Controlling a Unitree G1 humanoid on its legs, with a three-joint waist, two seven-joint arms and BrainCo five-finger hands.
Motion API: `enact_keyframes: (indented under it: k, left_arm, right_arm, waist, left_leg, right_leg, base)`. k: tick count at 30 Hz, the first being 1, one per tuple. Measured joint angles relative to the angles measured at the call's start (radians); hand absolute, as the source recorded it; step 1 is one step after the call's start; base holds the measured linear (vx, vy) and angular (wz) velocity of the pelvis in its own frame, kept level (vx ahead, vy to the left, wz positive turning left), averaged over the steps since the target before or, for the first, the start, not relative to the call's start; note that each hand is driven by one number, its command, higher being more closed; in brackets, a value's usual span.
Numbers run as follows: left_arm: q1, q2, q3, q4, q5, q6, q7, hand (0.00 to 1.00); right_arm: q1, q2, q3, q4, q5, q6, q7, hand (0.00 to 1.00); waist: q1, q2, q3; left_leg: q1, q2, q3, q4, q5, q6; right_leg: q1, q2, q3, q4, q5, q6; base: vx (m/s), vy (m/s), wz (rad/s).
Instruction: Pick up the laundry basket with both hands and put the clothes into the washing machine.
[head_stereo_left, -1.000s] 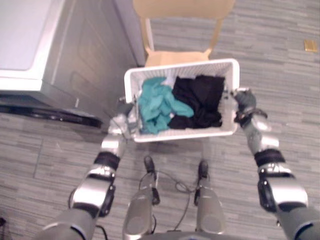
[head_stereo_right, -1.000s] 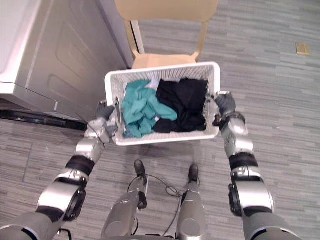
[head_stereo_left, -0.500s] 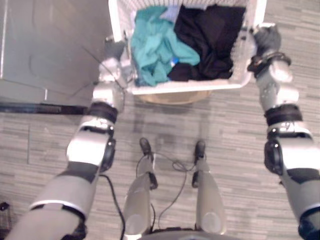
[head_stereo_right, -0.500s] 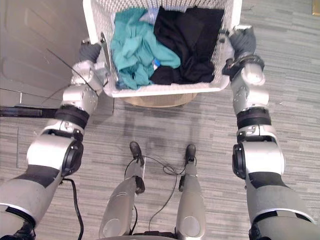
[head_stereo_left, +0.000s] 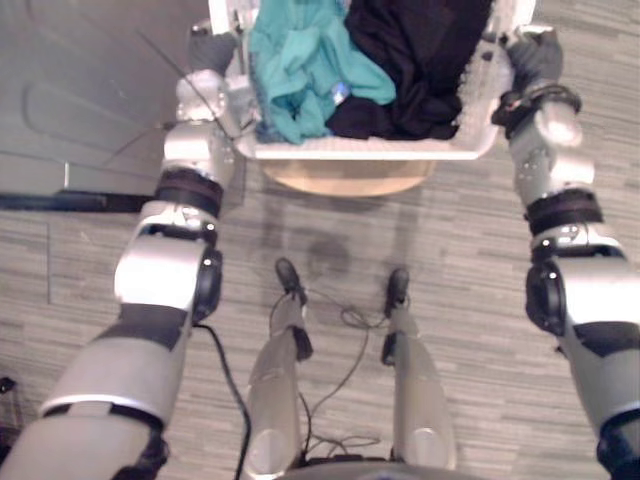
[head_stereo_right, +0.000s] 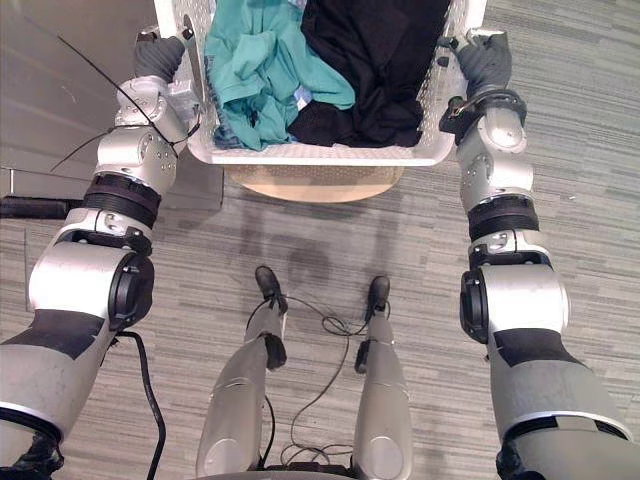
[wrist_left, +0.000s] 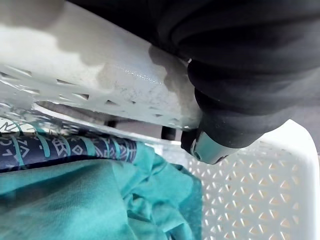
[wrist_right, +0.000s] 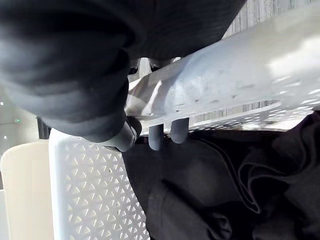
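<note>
Left eye view: the laundry basket (head_stereo_left: 370, 148) of clothes (head_stereo_left: 300, 60) hangs over a tan seat (head_stereo_left: 345, 182), long axis left to right, the left robot hand (head_stereo_left: 208, 52) and right robot hand (head_stereo_left: 532, 60) each clamped on an end rim, with what looks like the grey washing machine (head_stereo_left: 90, 100) off to the far left, nearer the left arm.

The right hand (wrist_right: 90, 85) clasps the white rim of the laundry basket (wrist_right: 225, 85), with its dark fingertips (wrist_right: 155, 139) curled under the rim's inner edge. Black clothes (wrist_right: 210, 190) lie heaped inside the basket, against its perforated wall (wrist_right: 85, 195).
</note>
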Motion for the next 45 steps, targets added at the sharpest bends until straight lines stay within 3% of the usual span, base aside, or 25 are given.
enact_keyframes:
  k: [4,5,6,7,16,26,36,45]
  left_arm:
    - [0.000,0.011,0.016,0.000,0.002,0.010,-0.018,1.00]
    - [0.000,0.012,0.026,0.000,0.008,0.015,-0.021,1.00]
    - [0.000,0.015,0.035,0.000,0.020,0.017,-0.022,1.00]
    - [0.000,0.021,0.037,0.000,0.023,0.018,-0.023,0.00]
    - [-0.059,0.052,0.115,-0.002,0.033,0.005,-0.047,0.00]
    - [-0.199,0.065,0.100,-0.011,0.038,-0.062,-0.039,0.00]
    - [-0.200,0.099,0.098,-0.064,0.077,-0.084,-0.041,0.00]
    - [-0.119,0.113,0.157,-0.093,0.095,-0.100,-0.075,0.00]
  right_arm:
    - [-0.002,0.009,0.004,0.002,-0.016,-0.004,0.000,1.00]
    - [-0.002,0.012,0.004,0.002,-0.024,-0.004,0.000,0.00]
    - [-0.003,0.013,0.004,0.002,-0.029,-0.004,0.000,0.00]
    - [-0.004,0.017,0.004,0.002,-0.037,-0.004,0.000,0.00]
    - [-0.016,0.040,0.034,0.041,-0.084,0.039,0.011,0.00]
    - [-0.060,-0.037,0.125,0.078,-0.084,0.066,0.017,0.00]
    - [-0.156,-0.090,0.236,0.082,-0.096,0.072,0.024,0.00]
    - [-0.193,-0.093,0.237,0.060,-0.164,0.066,0.040,0.00]
  waist:
    - [0.000,0.000,0.000]
    - [0.000,0.000,0.000]
    - [0.002,0.000,0.000]
    - [0.005,0.000,0.000]
    - [0.003,0.000,0.000]
    - [0.004,0.000,0.000]
    - [0.004,0.000,0.000]
    - [0.010,0.000,0.000]
  left_leg:
    - [-0.031,0.017,-0.003,0.026,-0.001,0.000]
    - [-0.034,0.023,-0.002,0.027,-0.003,-0.004]
    - [-0.036,0.027,-0.002,0.027,-0.010,-0.013]
    - [-0.041,0.032,-0.001,0.027,-0.016,-0.018]
    - [-0.076,0.051,0.004,0.036,-0.016,-0.018]
    - [-0.098,0.070,0.018,0.058,-0.016,-0.017]
    - [-0.109,0.079,0.031,0.070,-0.016,-0.017]
    - [-0.112,0.095,0.034,0.086,-0.029,0.000]
  right_leg:
    - [-0.011,0.011,-0.020,0.000,0.003,-0.005]
    - [-0.012,0.015,-0.024,0.000,0.003,-0.006]
    - [-0.013,0.020,-0.026,0.000,0.000,-0.014]
    - [-0.017,0.024,-0.030,-0.001,-0.007,-0.025]
    - [-0.050,0.038,-0.036,0.000,-0.001,-0.037]
    - [-0.080,0.049,-0.039,0.017,0.006,-0.045]
    - [-0.096,0.051,-0.032,0.019,0.009,-0.049]
    - [-0.099,0.064,-0.027,0.018,0.010,-0.051]
  base:
    - [-0.02,-0.045,0.03]
    - [-0.03,-0.026,0.03]
    - [-0.05,-0.038,0.02]
    - [-0.05,-0.039,-0.03]
    - [-0.02,-0.014,-0.03]
    - [0.01,-0.025,-0.05]
    - [-0.01,-0.021,-0.03]
    - [-0.02,-0.039,-0.05]
